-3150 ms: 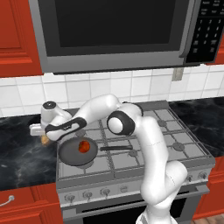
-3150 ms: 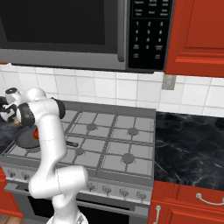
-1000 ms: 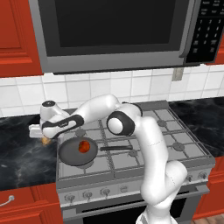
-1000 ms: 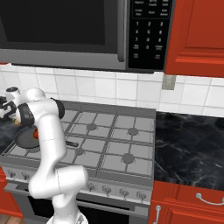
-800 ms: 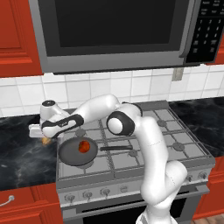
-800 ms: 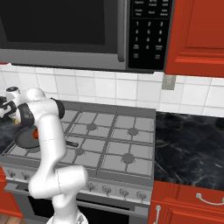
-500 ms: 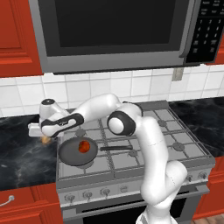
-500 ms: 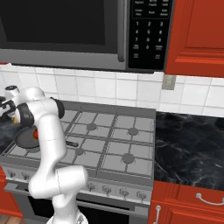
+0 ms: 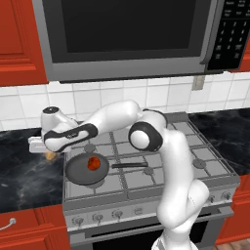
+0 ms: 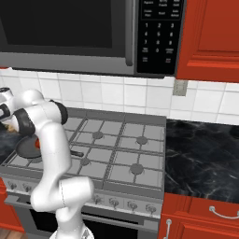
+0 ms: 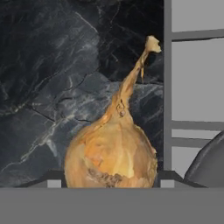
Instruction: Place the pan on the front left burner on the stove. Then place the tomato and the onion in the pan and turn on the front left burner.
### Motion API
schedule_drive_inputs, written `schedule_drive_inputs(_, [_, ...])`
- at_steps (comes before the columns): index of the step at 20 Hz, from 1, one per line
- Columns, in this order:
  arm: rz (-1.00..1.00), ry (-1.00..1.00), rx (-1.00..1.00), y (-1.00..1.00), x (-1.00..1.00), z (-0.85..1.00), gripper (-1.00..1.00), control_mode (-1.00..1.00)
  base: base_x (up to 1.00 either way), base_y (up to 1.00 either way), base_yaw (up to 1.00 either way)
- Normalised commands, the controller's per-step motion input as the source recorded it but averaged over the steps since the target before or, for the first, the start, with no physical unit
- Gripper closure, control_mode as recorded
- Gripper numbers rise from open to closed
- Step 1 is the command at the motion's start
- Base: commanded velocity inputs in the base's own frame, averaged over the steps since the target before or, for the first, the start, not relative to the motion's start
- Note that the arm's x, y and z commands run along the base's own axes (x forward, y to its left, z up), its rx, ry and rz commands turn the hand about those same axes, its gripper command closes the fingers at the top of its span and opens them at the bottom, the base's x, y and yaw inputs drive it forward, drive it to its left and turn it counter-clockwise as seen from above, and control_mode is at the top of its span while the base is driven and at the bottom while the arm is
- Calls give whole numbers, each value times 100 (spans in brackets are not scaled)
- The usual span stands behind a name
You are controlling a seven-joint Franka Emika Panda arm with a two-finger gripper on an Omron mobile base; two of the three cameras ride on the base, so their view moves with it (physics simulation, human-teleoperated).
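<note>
The tan onion (image 11: 111, 151) with its thin stalk lies on the black counter just left of the stove (image 9: 161, 181). My gripper (image 11: 109, 180) is shut on it, the dark fingertips (image 11: 54, 180) pressing both flanks. From the left base view, the gripper (image 9: 48, 150) hangs low over the onion (image 9: 51, 156) at the stove's left edge. The dark pan (image 9: 78, 172) sits on the front left grate with its handle (image 9: 129, 166) pointing right and the red tomato (image 9: 91, 165) inside. The pan hides the front left burner. The pan (image 10: 25, 148) also shows behind my arm.
Black marble counter (image 9: 24, 180) spreads left of the stove, with tiled wall behind. The microwave (image 9: 127, 34) hangs close above. Grey knobs (image 9: 117, 214) line the stove front. The pan's rim (image 11: 205, 164) lies right beside the onion.
The hand has drifted a little left and up over the onion on the counter. Pan and tomato have stayed put.
</note>
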Motion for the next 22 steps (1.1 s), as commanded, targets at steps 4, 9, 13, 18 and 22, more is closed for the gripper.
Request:
schedule_drive_inputs(4, [0,0,0,-12,-13,37,100,-100,0,0,0])
schedule_drive_inputs(9, [0,0,0,-29,-9,23,100,-100,0,0,0])
schedule_drive_inputs(13, [0,0,0,-47,-25,3,100,-100,0,0,0])
schedule_drive_inputs(18, [0,-3,11,-43,-27,0,100,-100,0,0,0])
schedule_drive_inputs(22, [0,-6,15,-28,-16,1,100,-100,0,0,0])
